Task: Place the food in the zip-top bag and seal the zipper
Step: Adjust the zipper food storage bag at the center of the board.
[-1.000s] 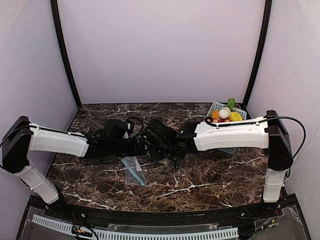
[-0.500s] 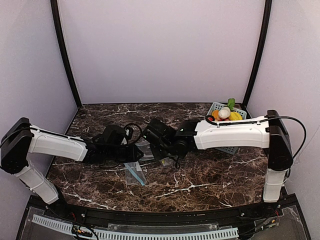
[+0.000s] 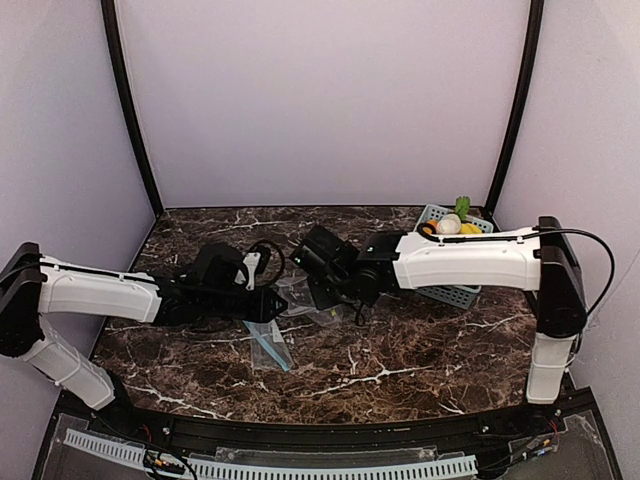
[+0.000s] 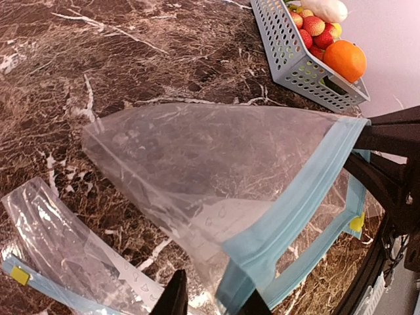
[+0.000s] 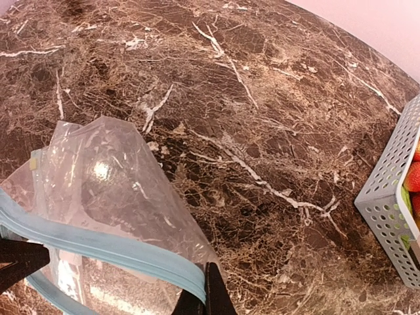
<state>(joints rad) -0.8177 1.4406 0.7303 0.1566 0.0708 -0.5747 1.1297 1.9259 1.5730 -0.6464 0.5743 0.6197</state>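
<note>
The clear zip-top bag (image 3: 296, 294), with its blue zipper strip (image 4: 295, 197), hangs stretched between my two grippers above the marble table, its mouth pulled apart. My left gripper (image 3: 275, 303) (image 4: 213, 302) has its jaws narrowly apart, with the bag's blue corner pinched between them. My right gripper (image 3: 318, 288) (image 5: 207, 295) is shut on the other end of the strip (image 5: 118, 252). The food (image 3: 448, 225) lies in a grey basket at the back right. Among it are an orange ball (image 4: 344, 60), a white oblong (image 4: 325, 9) and a yellow piece.
A second zip-top bag (image 3: 268, 343) (image 4: 59, 249) lies flat on the table just in front of the left gripper. The perforated grey basket (image 3: 450, 295) (image 4: 289, 62) (image 5: 387, 197) stands by the right wall, behind the right forearm.
My left gripper has drawn back to the left and its jaws have narrowed onto the bag's rim. The right gripper has shifted slightly back, still holding the strip, and the bag's mouth has spread.
</note>
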